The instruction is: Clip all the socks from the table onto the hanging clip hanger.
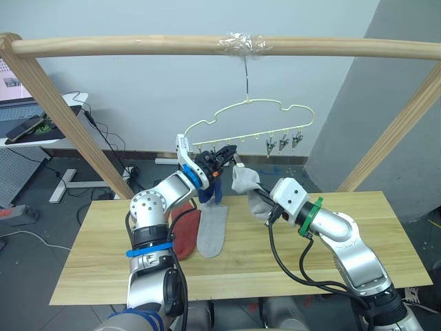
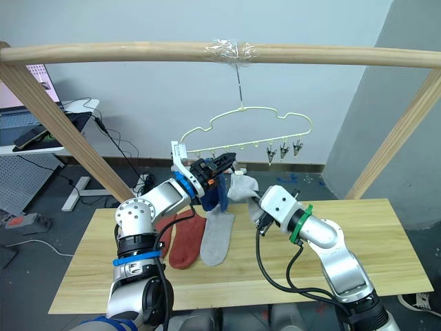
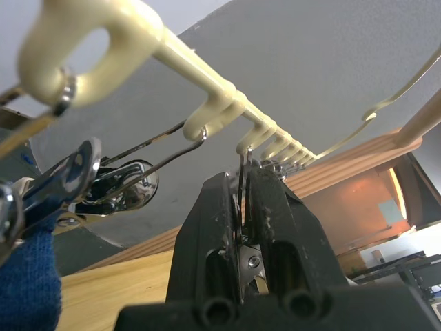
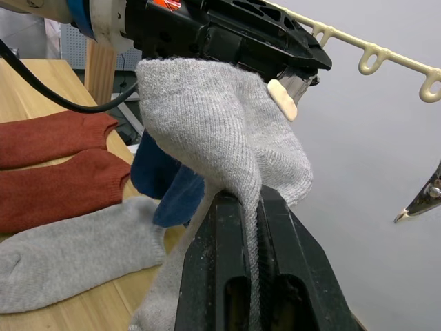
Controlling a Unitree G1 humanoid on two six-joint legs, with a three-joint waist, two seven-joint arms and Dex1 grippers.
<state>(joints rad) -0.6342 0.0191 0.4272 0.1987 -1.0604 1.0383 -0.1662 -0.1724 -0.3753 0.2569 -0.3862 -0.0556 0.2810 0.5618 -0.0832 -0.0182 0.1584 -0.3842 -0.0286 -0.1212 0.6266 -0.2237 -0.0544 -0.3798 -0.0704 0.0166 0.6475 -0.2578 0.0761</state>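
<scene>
Clip hanger (image 1: 251, 123) hangs by its hook from a wooden pole (image 1: 138, 46), above the far edge of the table (image 1: 358, 234). Left gripper (image 1: 222, 159) raised at the hanger's left end, fingers pressed together on a metal clip (image 3: 242, 181) in the bottom row. Blue socks (image 2: 215, 193) already hang from clips just beside it. Right gripper (image 4: 249, 207) pinches a light grey sock (image 4: 207, 117), held up just right of the left gripper, under the hanger, the sock's top touching the left gripper's fingers. On the table, left of centre: another grey sock (image 1: 212, 231) lying flat, two rust-red socks (image 2: 185, 240) side by side to its left. Three free clips (image 1: 284, 142) hang at the hanger's right end.
</scene>
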